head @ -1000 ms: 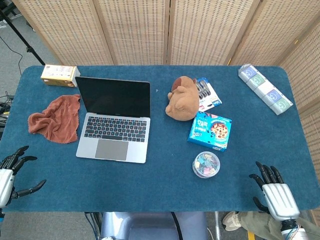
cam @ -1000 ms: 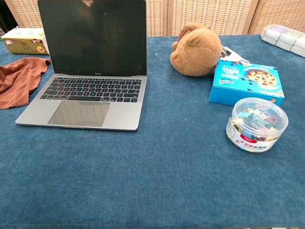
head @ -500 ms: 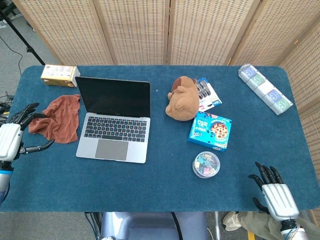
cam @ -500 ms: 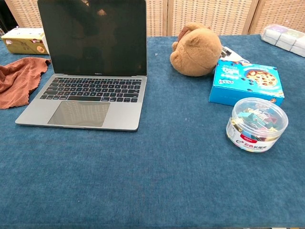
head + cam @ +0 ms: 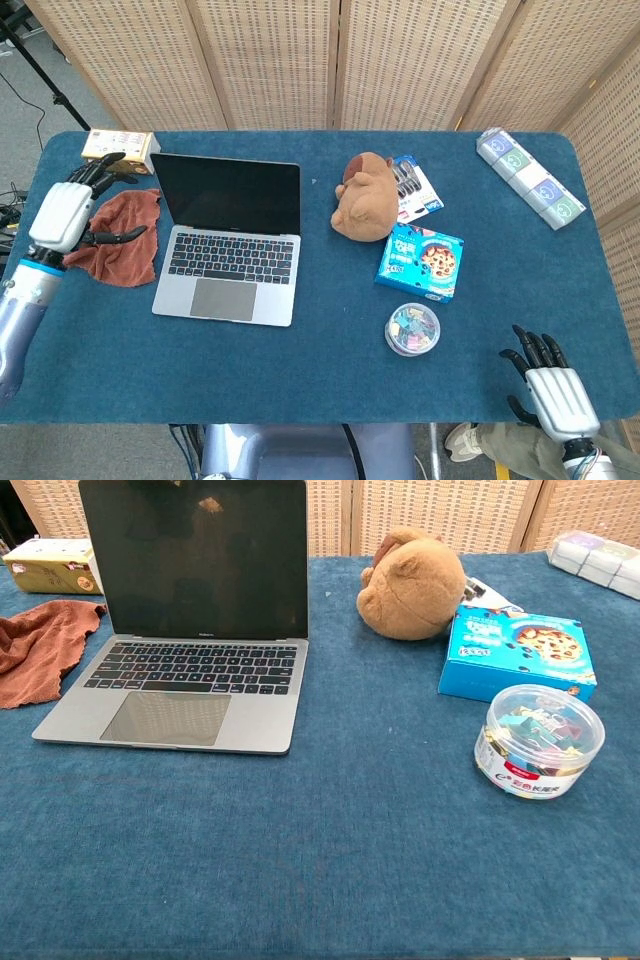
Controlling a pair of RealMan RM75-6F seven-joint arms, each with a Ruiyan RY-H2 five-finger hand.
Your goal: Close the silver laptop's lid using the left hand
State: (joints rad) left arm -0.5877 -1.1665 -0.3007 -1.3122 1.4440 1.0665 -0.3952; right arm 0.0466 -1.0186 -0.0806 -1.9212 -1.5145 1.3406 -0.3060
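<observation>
The silver laptop (image 5: 231,240) (image 5: 185,630) stands open on the left half of the blue table, its dark screen upright and its keyboard toward me. My left hand (image 5: 70,208) hovers over the rust cloth to the left of the laptop, fingers spread, holding nothing, apart from the lid. My right hand (image 5: 552,390) hovers at the near right corner of the table, fingers apart and empty. The chest view shows neither hand.
A rust-red cloth (image 5: 115,240) (image 5: 35,645) lies left of the laptop, with a small yellow box (image 5: 118,148) behind it. A brown plush toy (image 5: 364,198), a blue cookie box (image 5: 421,260), a round clear tub (image 5: 412,328) and a strip of packs (image 5: 528,177) sit to the right.
My left hand has risen from the near left table edge and moved forward and inward, now above the cloth beside the laptop. The right hand and the laptop have not moved.
</observation>
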